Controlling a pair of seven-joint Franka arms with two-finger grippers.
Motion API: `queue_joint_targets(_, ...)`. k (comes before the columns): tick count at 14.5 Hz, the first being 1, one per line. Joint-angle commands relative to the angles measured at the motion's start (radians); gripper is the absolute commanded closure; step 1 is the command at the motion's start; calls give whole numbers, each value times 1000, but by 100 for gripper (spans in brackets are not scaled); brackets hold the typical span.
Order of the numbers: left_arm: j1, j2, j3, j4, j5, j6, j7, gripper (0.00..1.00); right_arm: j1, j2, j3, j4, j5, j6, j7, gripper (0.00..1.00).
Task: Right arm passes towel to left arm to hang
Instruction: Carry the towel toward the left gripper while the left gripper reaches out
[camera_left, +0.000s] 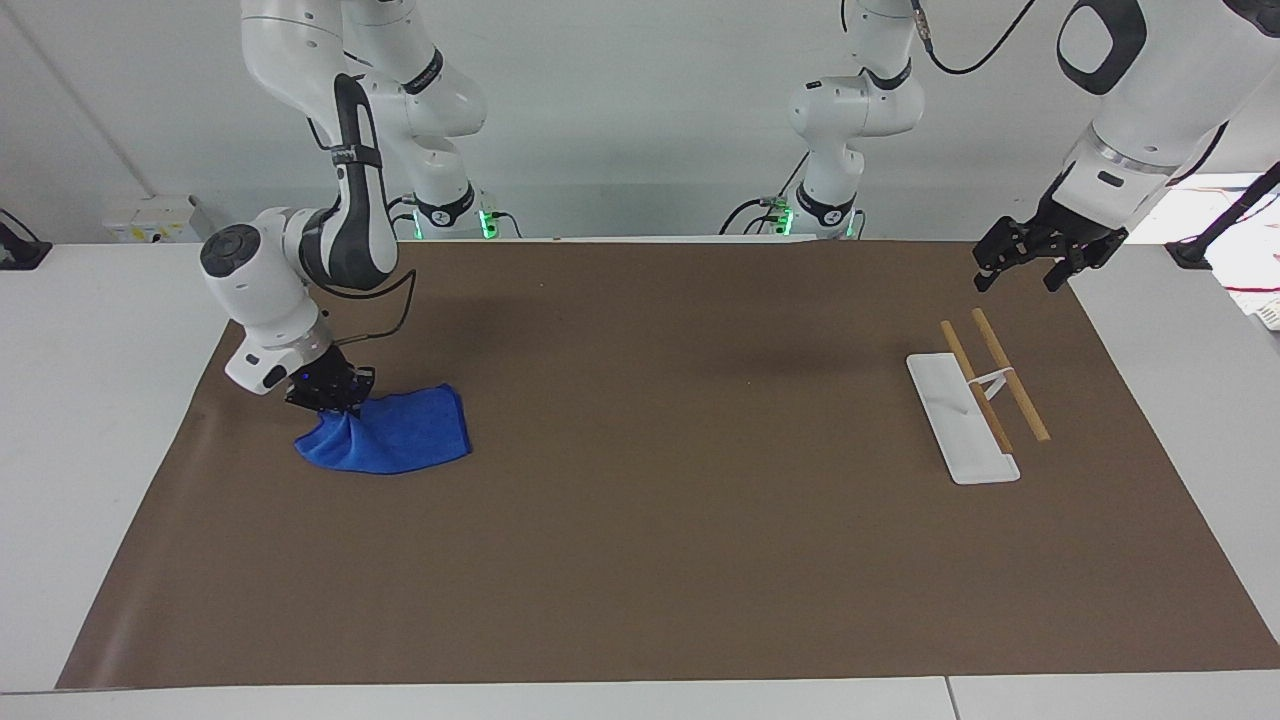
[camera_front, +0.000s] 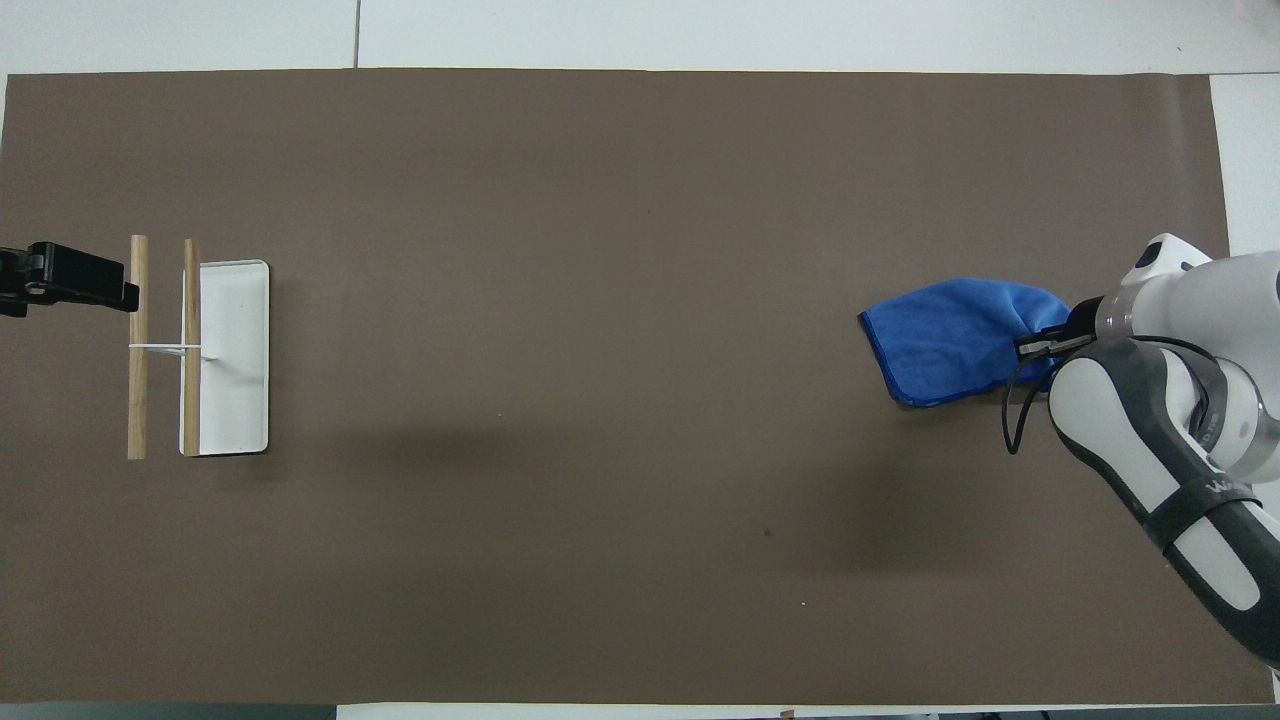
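Note:
The blue towel (camera_left: 395, 435) (camera_front: 950, 340) lies bunched on the brown mat at the right arm's end of the table. My right gripper (camera_left: 335, 402) (camera_front: 1040, 345) is shut on the towel's edge and lifts that edge off the mat; the rest of the cloth still rests on the mat. My left gripper (camera_left: 1020, 270) (camera_front: 125, 292) hangs open over the mat's edge at the left arm's end, beside the rack, holding nothing. The left arm waits.
A white rack base (camera_left: 960, 420) (camera_front: 235, 355) with two wooden rails (camera_left: 1010, 375) (camera_front: 138, 345) stands at the left arm's end of the table. The brown mat (camera_left: 650, 500) covers the table's middle.

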Motion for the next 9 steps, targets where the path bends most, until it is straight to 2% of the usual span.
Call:
queue_joint_targets(1, -4, -23, -1, -27, 20, 17, 2, 0, 29, 5, 6, 142, 12, -164, 84, 100)
queue_joint_targets(4, 1, -25, -1, -29, 20, 12, -1, 0, 87, 3, 7, 308, 14, -342, 196, 100)
queue_joint_targets(7, -8, -25, 1, -27, 20, 15, -2, 0, 177, 18, 14, 501, 37, -494, 413, 100)
queue_joint_targets(9, -7, -29, -1, -23, 20, 10, -1, 0, 228, 19, 14, 543, 190, -482, 571, 100)
